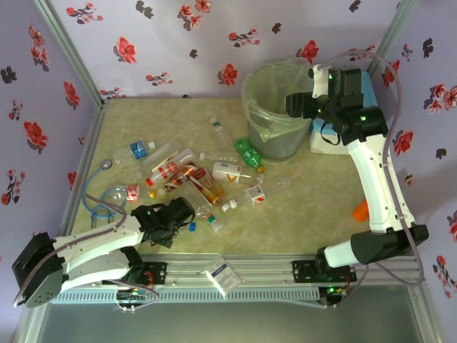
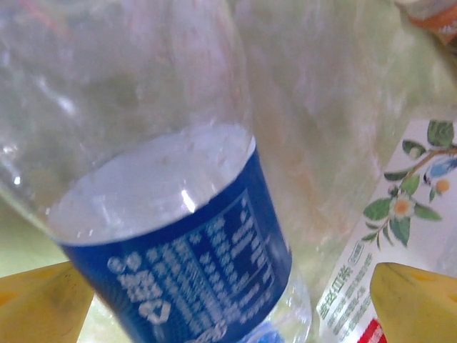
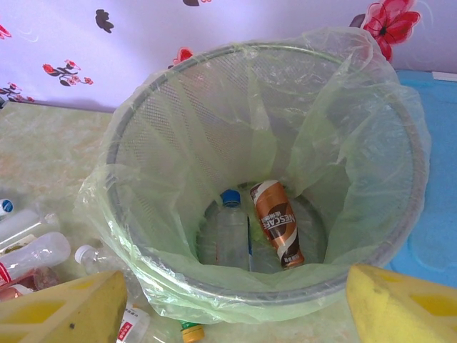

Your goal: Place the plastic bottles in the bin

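Closest to the left wrist lens lies a clear plastic bottle with a dark blue label (image 2: 178, 243), set between the spread yellow pads of the left tool (image 2: 228, 314), which straddles it without visibly pressing on it; from above, that tool sits low at the near edge of the scattered plastic bottles (image 1: 193, 175) on the pale green worktop (image 1: 307, 214). The risk is in the closing: the smooth round body may roll or squirt out from between the pads, and a white flower-printed label (image 2: 400, 229) just beside it belongs to a neighbour that could be shoved or pinched along with it. Over the round translucent bin with its pale green bag (image 3: 143, 100) the right tool (image 3: 235, 318) hangs spread and empty; inside the bin rest a clear blue-capped bottle (image 3: 230, 229) and a brown-labelled one (image 3: 277, 221). The bag's loose rim drapes outward and could snag a descending pad. Room is tight at the far right, where the bin stands against a blue-lidded box (image 3: 435, 214) near the flowered wall, and the right arm above the mouth would likely block a delivery from the left; the near right of the worktop offers the most open room for swinging
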